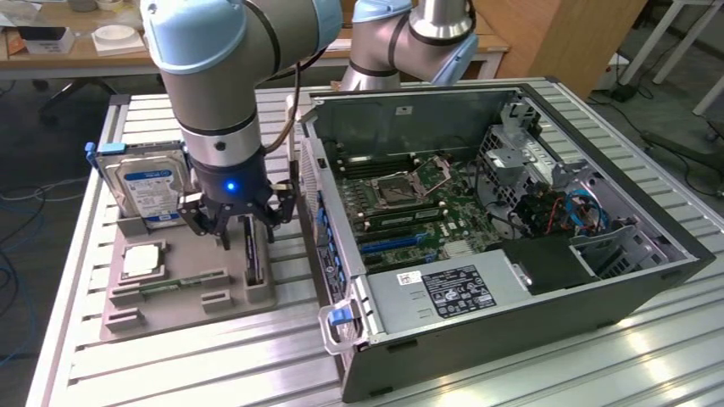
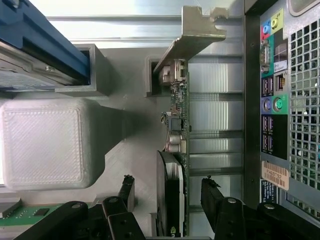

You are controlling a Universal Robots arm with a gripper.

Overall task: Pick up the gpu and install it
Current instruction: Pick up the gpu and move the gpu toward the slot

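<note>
At 3 o'clock on the grey tray, open fingers flank the upright gpu without touching it, computer case just beside.

On the grey tray in the exterior view, a hard drive stands upright at eleven o'clock, a chip lies at nine; the open computer case sits beside it at three

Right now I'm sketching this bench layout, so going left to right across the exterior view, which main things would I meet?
hard drive → gpu, standing on edge in the grey tray → open computer case
</note>
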